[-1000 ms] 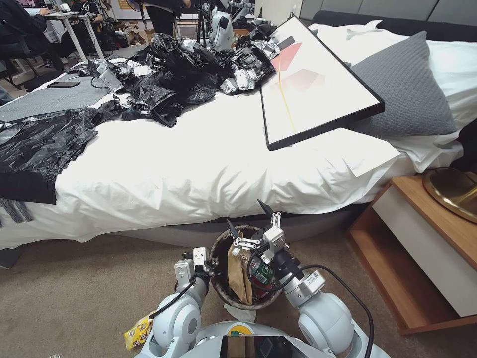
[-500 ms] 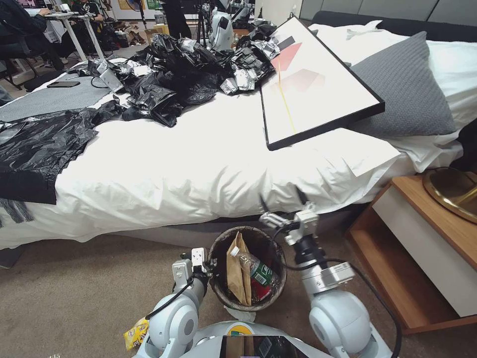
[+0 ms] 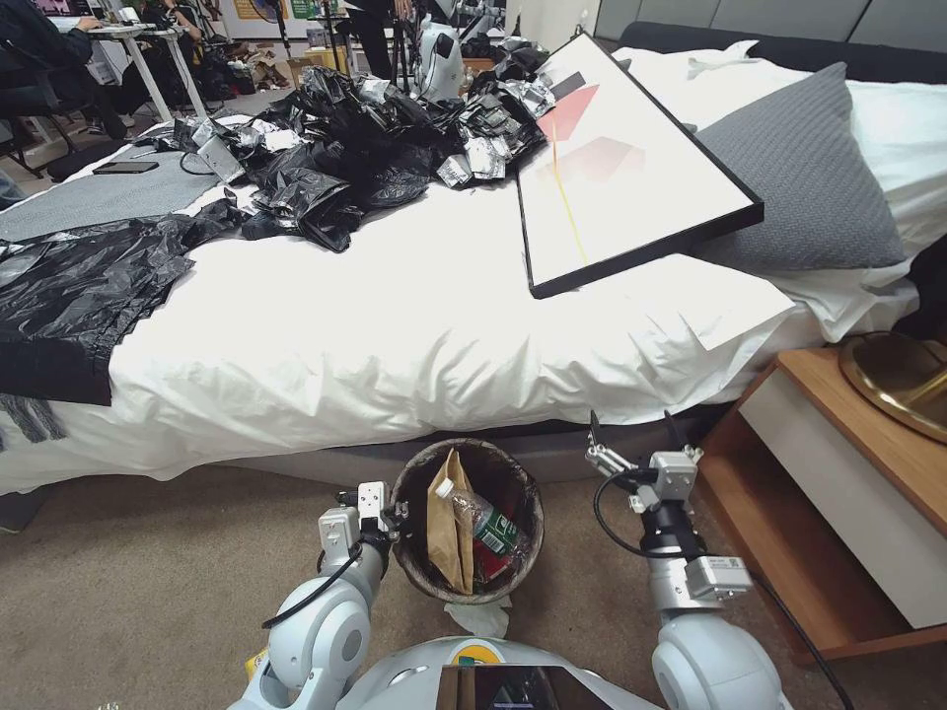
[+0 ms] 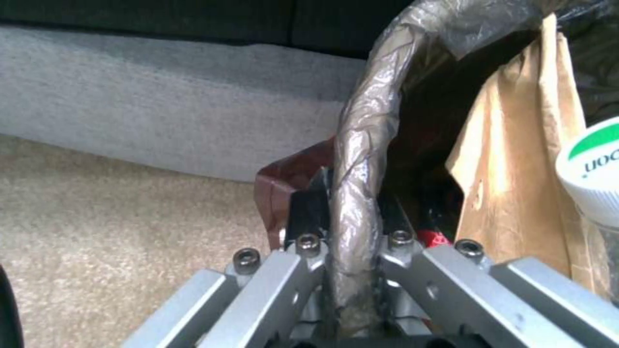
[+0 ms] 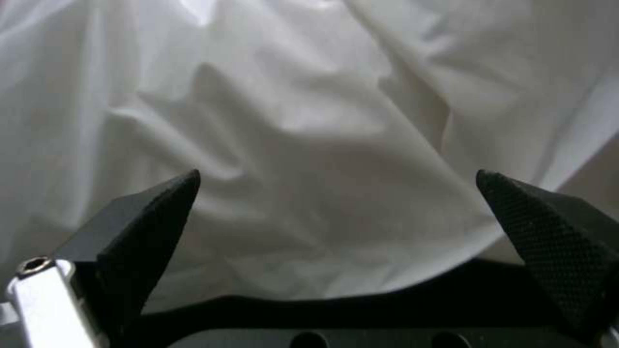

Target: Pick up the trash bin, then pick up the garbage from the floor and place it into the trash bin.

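White-quilted bed (image 3: 444, 335) unchanged. Small round brown trash bin with clear plastic liner (image 3: 468, 523) has shifted toward our left since a second ago, left gripper (image 4: 351, 232) clamped shut on its rim. Inside it: tan paper bag (image 3: 449, 523), clear bottle (image 3: 481, 521). Right gripper (image 3: 631, 434) has swung clear to the right, jaws wide, empty, so that drop looks done. White tissue (image 3: 480, 618) sits on carpet beside the bin. Yellow wrapper near the left arm is mostly hidden; bin's outer wall barely visible.
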`<state>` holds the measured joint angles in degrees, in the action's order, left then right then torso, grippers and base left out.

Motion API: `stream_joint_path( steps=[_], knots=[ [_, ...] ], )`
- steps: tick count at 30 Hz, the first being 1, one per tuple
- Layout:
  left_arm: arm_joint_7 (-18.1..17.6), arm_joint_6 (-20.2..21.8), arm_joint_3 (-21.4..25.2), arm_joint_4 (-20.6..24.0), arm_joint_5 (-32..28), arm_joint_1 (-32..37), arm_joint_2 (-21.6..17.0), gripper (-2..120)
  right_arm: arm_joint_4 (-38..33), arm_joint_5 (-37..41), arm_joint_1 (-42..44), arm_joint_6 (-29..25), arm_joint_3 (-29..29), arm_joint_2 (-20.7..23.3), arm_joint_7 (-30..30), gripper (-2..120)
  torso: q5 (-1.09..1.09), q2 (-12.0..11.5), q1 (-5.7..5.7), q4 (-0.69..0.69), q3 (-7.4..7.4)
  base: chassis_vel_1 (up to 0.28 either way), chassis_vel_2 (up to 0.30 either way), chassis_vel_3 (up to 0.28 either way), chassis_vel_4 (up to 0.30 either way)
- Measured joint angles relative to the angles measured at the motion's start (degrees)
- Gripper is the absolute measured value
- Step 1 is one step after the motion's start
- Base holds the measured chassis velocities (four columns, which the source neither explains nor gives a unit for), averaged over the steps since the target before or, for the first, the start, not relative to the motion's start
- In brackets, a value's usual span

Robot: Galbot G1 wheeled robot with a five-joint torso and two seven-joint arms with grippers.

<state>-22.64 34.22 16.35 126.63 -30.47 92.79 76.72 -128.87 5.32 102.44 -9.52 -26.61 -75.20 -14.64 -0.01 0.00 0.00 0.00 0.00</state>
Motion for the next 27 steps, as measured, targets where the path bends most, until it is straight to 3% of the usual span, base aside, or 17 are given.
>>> stream_joint_path(
  steps=[10, 27],
  knots=[
    [0.1, -0.8, 0.6, 0.1, 0.8, 0.3, -0.7, 0, 6.4, -2.9, 1.0, -4.5, 1.8, -2.6, 0.5, 100, 0.00, 0.0, 0.00, 0.00, 0.00, 0.000, 0.000, 0.000, 0.000],
    [0.2, -1.6, 1.0, -0.6, 1.5, 0.4, -0.3, 0, 8.8, -3.2, 0.3, -5.7, 2.7, -3.1, 0.8, 100, 0.00, 0.0, 0.00, 0.00, 0.01, 0.014, -0.008, -0.011, 0.013]
  ],
)
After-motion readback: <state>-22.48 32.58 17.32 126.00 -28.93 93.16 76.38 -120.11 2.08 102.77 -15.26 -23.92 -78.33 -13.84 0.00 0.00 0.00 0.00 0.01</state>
